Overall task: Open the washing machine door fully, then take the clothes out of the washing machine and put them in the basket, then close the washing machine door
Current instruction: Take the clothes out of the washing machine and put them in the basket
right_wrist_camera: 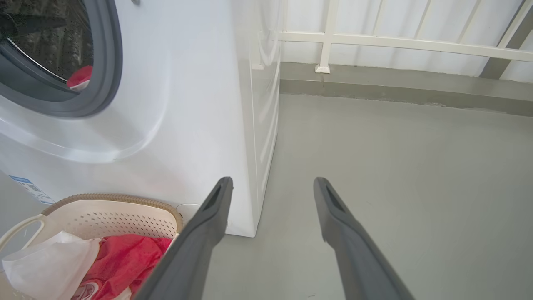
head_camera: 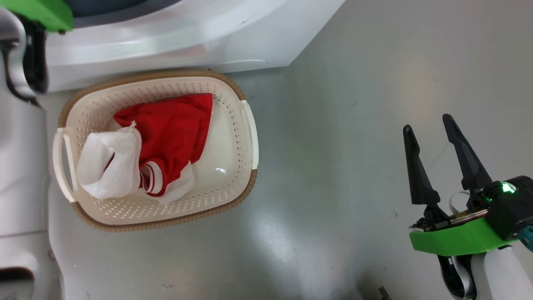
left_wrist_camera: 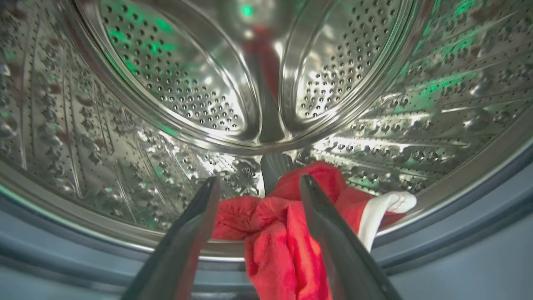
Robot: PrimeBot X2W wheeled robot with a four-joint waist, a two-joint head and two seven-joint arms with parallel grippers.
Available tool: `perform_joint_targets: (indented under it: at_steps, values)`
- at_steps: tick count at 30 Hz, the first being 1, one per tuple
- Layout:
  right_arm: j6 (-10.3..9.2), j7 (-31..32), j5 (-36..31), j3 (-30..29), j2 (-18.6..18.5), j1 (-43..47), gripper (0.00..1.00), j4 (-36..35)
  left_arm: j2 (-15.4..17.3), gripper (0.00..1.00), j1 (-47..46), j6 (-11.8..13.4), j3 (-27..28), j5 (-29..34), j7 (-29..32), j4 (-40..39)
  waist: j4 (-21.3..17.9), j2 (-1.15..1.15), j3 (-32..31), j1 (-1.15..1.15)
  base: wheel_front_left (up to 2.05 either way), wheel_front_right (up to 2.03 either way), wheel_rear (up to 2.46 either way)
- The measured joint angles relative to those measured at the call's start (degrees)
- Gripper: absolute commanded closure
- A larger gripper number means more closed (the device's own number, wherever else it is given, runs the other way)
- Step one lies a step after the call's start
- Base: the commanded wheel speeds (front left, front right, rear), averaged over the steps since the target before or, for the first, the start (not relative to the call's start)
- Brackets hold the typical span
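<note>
Washing machine [head_camera: 166, 37]: a white box standing on the grey floor [head_camera: 354, 166], along the top of the head view; its round opening is uncovered.
Basket [head_camera: 137, 208]: on the floor just before the machine's front, its far brown rim close against the white panel.
Clothes in the basket [head_camera: 175, 129]: a red piece with white striped trim and a crumpled white piece, heaped toward the basket's left end; the right end shows bare bottom.
Clothes in the drum [left_wrist_camera: 270, 233]: a red bundle with a white strip, lying at the drum's front lip and hanging over it onto the grey rubber ring [left_wrist_camera: 458, 233].
Drum [left_wrist_camera: 166, 71]: shiny punched steel, with a green glint on its back wall.
Left gripper [left_wrist_camera: 259, 183]: at the mouth of the drum, fingers spread wide on either side of the red bundle. Whether they touch the cloth, I cannot tell.
Left arm [head_camera: 21, 166]: pale, running up the left edge of the head view to a green cover at the top left corner.
Right gripper [head_camera: 427, 122]: fingers spread with nothing between them, over bare floor well to the right of the basket.
Right wrist view: the machine's right front corner, a blue sticker [right_wrist_camera: 25, 187] low on its front, and a white railing [right_wrist_camera: 395, 41] along the far edge of the floor.
</note>
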Motion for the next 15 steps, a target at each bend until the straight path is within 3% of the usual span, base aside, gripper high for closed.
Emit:
perform_joint_targets:
  at_steps: [15]
  values:
    - [0.00,0.00,1.51,-0.10,0.00,-0.92,0.00,2.88,0.70,0.00,-10.82,0.05,-2.64,0.15,15.99,13.94,-2.27,0.00,0.73,0.00,0.00,0.00,0.00]
